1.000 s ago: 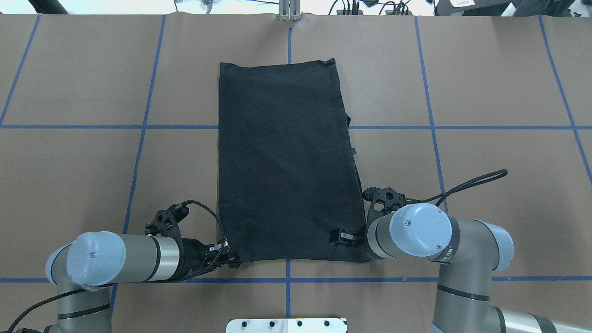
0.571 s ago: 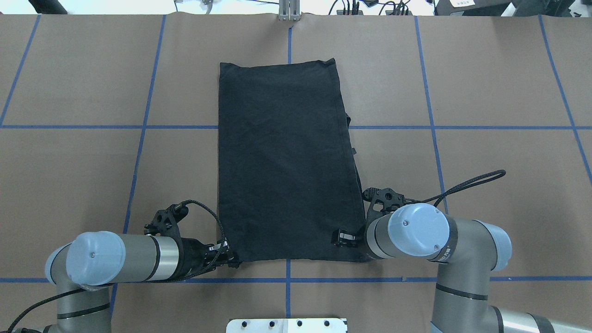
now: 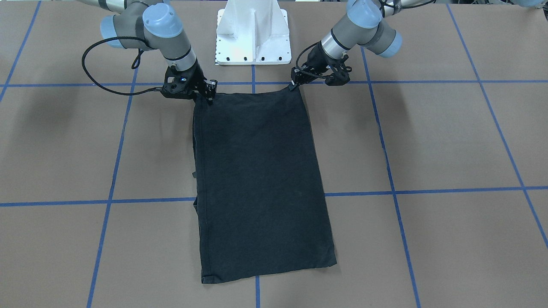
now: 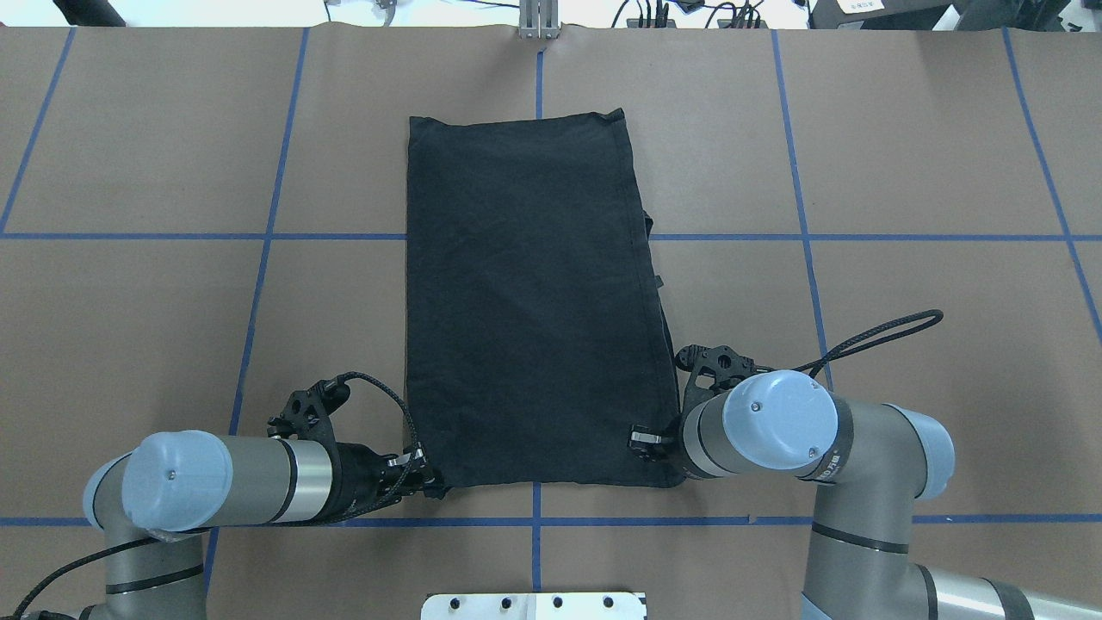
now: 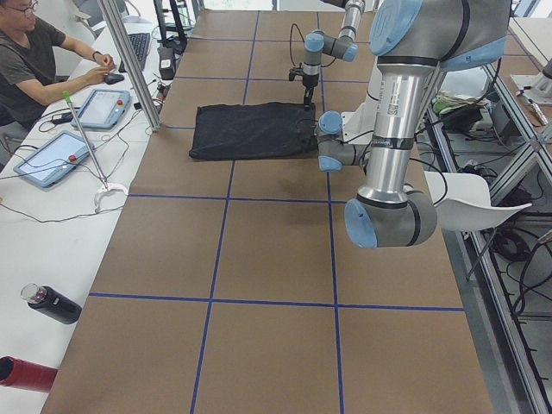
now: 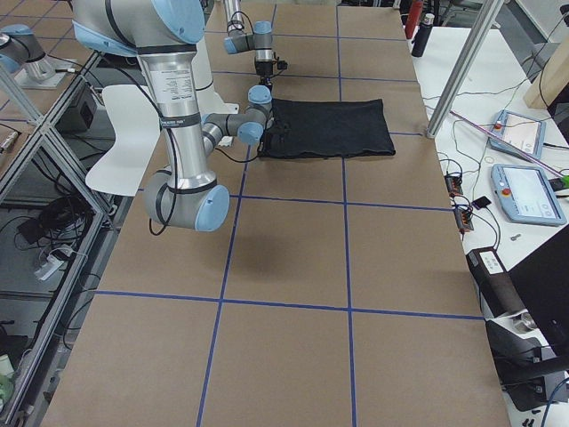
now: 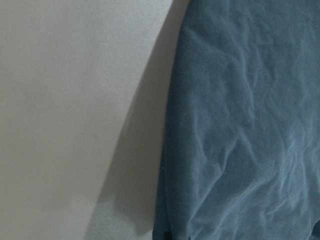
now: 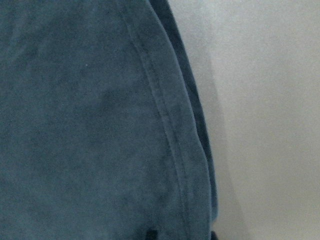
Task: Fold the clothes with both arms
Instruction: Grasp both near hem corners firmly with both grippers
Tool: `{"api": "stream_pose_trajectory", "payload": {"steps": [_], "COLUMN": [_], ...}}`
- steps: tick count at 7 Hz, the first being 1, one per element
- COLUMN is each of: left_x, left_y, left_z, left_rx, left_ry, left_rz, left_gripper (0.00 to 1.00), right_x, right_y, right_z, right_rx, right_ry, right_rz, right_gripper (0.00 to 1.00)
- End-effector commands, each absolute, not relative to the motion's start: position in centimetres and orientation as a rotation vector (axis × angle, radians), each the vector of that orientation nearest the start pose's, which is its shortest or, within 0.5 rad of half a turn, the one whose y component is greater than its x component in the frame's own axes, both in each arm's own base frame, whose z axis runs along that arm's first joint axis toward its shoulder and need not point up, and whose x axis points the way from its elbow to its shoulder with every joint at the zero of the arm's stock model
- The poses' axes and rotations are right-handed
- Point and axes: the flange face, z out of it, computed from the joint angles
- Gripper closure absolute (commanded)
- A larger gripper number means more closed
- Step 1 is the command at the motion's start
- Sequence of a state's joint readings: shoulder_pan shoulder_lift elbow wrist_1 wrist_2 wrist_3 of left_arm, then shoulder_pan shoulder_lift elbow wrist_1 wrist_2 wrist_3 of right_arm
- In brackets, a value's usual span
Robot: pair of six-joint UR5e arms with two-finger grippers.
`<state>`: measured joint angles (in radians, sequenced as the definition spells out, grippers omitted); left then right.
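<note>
The black T-shirt (image 4: 529,293) lies flat on the table as a long rectangle, plain side up, also seen from the front (image 3: 257,179). My left gripper (image 4: 433,484) is low at its near left corner and shut on that corner (image 3: 294,84). My right gripper (image 4: 644,439) sits on the near right corner, its fingers half open and closing on the hem (image 3: 209,95). The left wrist view shows wrinkled cloth (image 7: 240,125) beside bare table. Cloth and a stitched hem (image 8: 165,125) fill the right wrist view.
The white pedestal base (image 3: 252,34) stands just behind the shirt's near edge. Blue tape lines (image 4: 258,258) grid the brown table. A seated person (image 5: 34,60), tablets (image 5: 103,108) and a metal post (image 5: 129,69) are along the far side.
The right gripper has closed about halfway. Left arm and shirt have stayed put.
</note>
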<state>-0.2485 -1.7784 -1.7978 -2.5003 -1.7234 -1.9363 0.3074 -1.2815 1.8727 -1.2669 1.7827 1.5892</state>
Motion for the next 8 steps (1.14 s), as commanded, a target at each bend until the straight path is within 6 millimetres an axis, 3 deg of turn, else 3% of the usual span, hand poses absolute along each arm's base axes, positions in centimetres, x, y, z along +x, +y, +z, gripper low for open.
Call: {"api": "stream_pose_trajectory", "payload": {"steps": [1,4,7,8], "left_x": [51.4,50.9,47.3,47.4], "left_y": [-25.2,-25.4,-24.0,-23.3], "left_z": [33.6,33.4,32.2,32.3], "left_rx": [-0.208,-0.207,-0.216,-0.242], "left_ry": [1.361,1.369,1.399,1.391], "left_rz": [-0.411,-0.412,-0.393,-0.372], "left_gripper": [1.0,1.0,1.0,1.0], "right_x": [-52.5,-52.3,-51.1,-50.3], "right_y": [-28.6,-28.9,-27.0,-26.0], "right_z": [32.7,31.2,30.4,31.3], "right_rx": [-0.066,-0.064,-0.231,-0.302], "right_ry": [-0.925,-0.962,-0.994,-0.982], "right_rz": [0.207,0.217,0.122,0.089], "right_gripper": [0.99,1.0,1.0,1.0]}}
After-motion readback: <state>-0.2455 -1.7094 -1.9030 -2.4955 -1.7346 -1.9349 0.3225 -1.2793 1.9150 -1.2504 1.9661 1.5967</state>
